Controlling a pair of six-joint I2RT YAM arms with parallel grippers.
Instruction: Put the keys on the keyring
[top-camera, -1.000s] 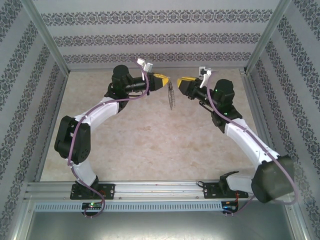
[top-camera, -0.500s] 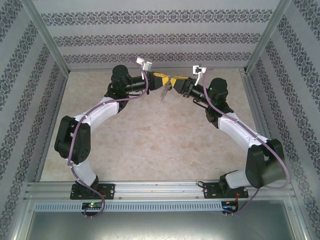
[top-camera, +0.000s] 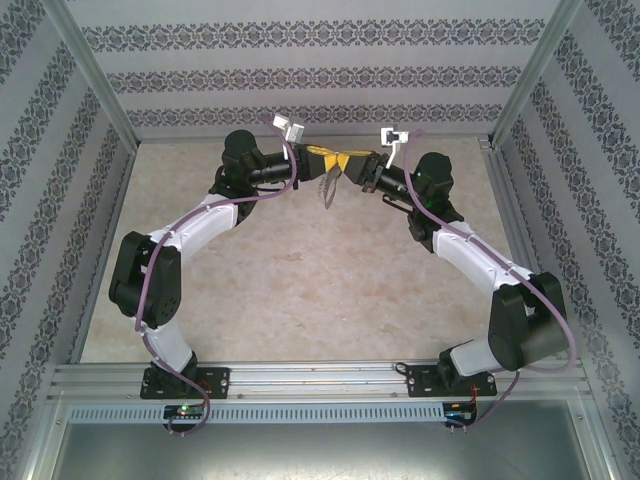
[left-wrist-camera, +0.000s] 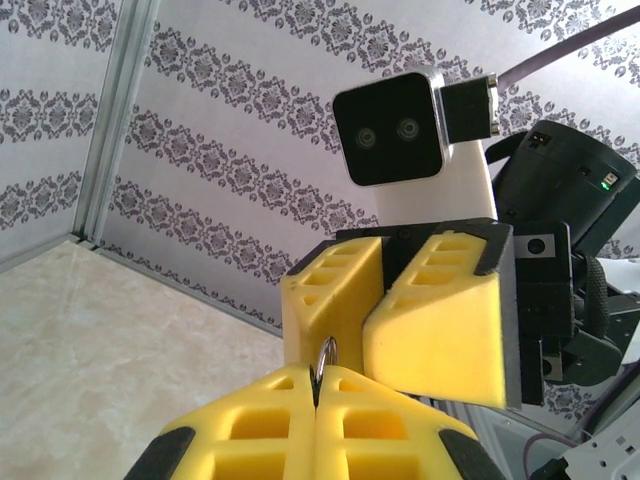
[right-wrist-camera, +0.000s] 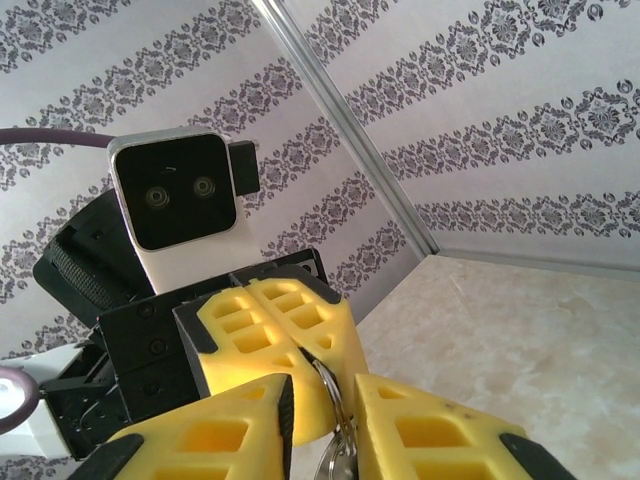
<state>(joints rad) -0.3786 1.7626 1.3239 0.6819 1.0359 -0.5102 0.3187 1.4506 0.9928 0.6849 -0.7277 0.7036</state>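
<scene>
Open table (top-camera: 310, 300) (patterned walls (top-camera: 320, 75) around)

Shiny metal keyring (right-wrist-camera: 332, 400), smooth marbled tabletop (top-camera: 300, 290) (faint sheen), matt wallpaper (top-camera: 320, 80)

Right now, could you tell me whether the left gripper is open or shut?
Shut on the keyring: the left gripper has its yellow fingers pressed together, the loop pinched between them.

The left arm (top-camera: 200, 215) and right arm (top-camera: 480, 262) arch inward, fingertips meeting nose to nose, the left gripper (left-wrist-camera: 316, 388) clamped on the keyring (left-wrist-camera: 325, 352), the right gripper (right-wrist-camera: 325, 420) slightly parted around it.
</scene>
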